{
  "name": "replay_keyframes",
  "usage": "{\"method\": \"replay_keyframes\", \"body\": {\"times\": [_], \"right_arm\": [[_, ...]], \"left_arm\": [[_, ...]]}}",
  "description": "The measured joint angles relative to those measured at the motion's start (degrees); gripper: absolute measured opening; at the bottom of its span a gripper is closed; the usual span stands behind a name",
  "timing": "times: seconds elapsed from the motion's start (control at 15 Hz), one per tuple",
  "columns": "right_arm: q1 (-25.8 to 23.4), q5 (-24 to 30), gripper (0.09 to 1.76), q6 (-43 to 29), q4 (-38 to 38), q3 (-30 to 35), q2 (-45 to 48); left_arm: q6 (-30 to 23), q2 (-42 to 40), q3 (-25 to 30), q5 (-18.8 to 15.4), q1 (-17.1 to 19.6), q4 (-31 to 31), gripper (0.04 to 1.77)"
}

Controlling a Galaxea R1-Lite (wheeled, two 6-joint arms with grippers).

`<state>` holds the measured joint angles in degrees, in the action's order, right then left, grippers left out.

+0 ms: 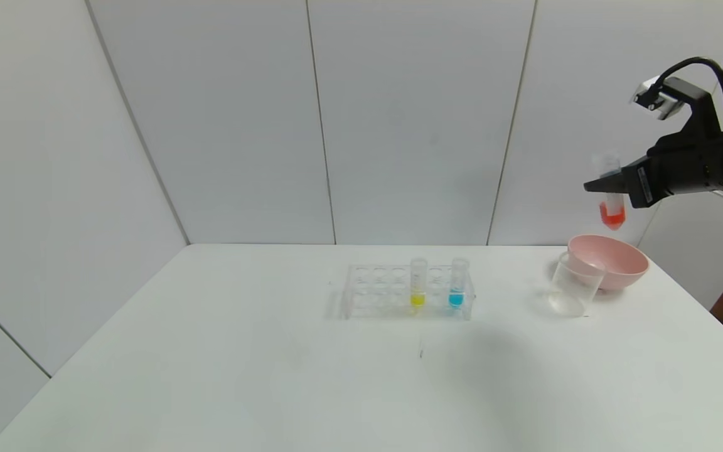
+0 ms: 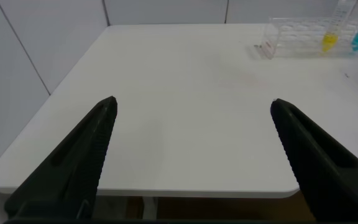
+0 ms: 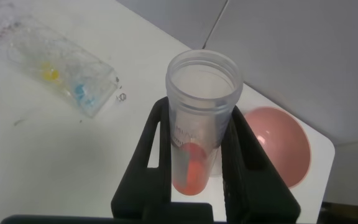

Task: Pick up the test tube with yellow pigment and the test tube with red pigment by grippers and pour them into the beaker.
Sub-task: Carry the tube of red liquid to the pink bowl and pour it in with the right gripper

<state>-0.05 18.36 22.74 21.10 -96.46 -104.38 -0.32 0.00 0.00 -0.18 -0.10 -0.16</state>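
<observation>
The left gripper (image 2: 191, 158) is parked off the table's near left corner, jaws spread wide. The test tube with yellow pigment (image 1: 418, 282) stands in the clear rack (image 1: 374, 292) (beside a blue-tipped tube (image 1: 457, 283)). The beaker (image 1: 573, 284) leans against the pink bowl (image 1: 619, 260). Above them, the test tube with red pigment (image 1: 611, 191) is clamped upright in the right gripper (image 1: 606, 184).

- The rack (image 1: 408, 292) stands on the table (image 1: 273, 376), near its middle.
- In the rack, the test tube with yellow pigment (image 1: 418, 282) stands upright; a second tube (image 1: 457, 282) stands just beside it, at 3 o'clock.
- The beaker (image 1: 575, 284) stands on the table at 3 o'clock from the rack, well apart.
- The bowl (image 1: 612, 260) touches the beaker, at 1 o'clock from it.
- The test tube with red pigment (image 1: 610, 191) hangs upright above the bowl, between the fingers of the right gripper (image 1: 606, 184).
- The left gripper (image 2: 191, 155) is off the near left corner of the table, far from the rack.
</observation>
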Motion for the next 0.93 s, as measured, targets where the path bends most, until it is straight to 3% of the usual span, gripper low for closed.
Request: {"method": "replay_keyframes", "body": {"times": [0.4, 0.93], "right_arm": [[-4.9, -0.6, 0.52, 10.0, 16.2, -16.3, -11.4], [-6.8, -9.8, 0.52, 18.8, 17.1, -18.1, -20.3]], "left_arm": [[0.0, 0.0, 0.0, 0.0, 0.0, 0.0, 1.76], [0.0, 0.0, 0.0, 0.0, 0.0, 0.0, 1.76]]}}
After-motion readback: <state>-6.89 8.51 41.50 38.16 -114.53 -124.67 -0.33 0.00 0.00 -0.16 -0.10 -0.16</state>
